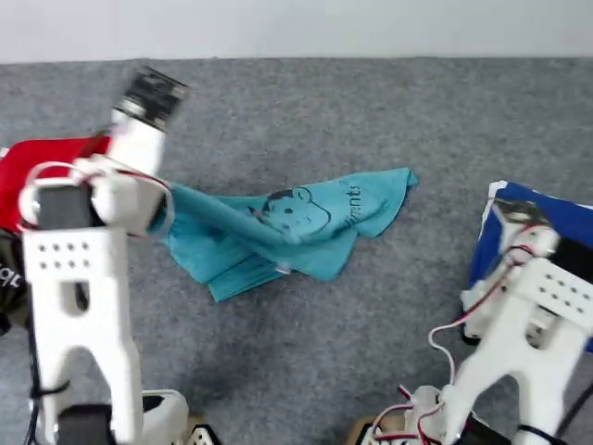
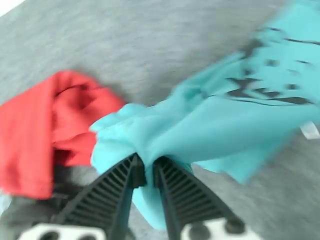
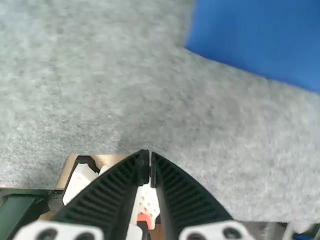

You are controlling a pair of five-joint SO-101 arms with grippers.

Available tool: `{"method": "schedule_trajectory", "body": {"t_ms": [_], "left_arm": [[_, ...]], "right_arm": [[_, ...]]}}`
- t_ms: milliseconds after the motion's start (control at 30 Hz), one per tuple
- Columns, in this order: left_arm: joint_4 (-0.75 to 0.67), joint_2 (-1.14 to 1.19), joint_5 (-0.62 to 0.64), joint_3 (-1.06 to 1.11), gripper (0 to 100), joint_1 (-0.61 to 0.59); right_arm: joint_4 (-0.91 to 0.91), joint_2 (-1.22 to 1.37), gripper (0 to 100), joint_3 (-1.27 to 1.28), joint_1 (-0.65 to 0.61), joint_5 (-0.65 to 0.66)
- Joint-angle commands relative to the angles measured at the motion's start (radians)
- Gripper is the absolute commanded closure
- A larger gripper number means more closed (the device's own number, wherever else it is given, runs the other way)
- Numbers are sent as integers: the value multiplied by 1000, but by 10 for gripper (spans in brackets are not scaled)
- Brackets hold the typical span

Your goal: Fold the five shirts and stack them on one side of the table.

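On the grey bench [image 1: 278, 102] the teal shirt [image 1: 296, 227] lies crumpled mid-frame, its long axis running left to right. The left end effector [image 2: 145, 172] grasps its left edge and is the nearer one. The right end effector [image 3: 150, 162], clenched on nothing, sits at the lower right.

Left end effector [image 2: 148, 167] clamped tight, right end effector [image 3: 150, 159] closed

Robotics lab bench: grey felt-covered table [image 1: 389, 120], bare white wall [image 1: 296, 28] at 12 o'clock, bare-wired white arm [image 1: 523, 320] at 5 o'clock.
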Motion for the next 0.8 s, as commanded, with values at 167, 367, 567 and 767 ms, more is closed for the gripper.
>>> {"method": "schedule_trajectory", "body": {"t_ms": [167,367,567,767], "left_arm": [[-201,330,9,-125,986,-252],[-204,548,17,-266,986,-296],[-155,620,64,-352,986,-319],[-153,620,64,-352,986,-324]], "right_arm": [[-7,-22,990,-115,-578,-250],[-197,38,990,-135,-934,-285],[-217,274,990,-267,-1079,-287],[-208,535,920,-543,-1194,-311]]}}
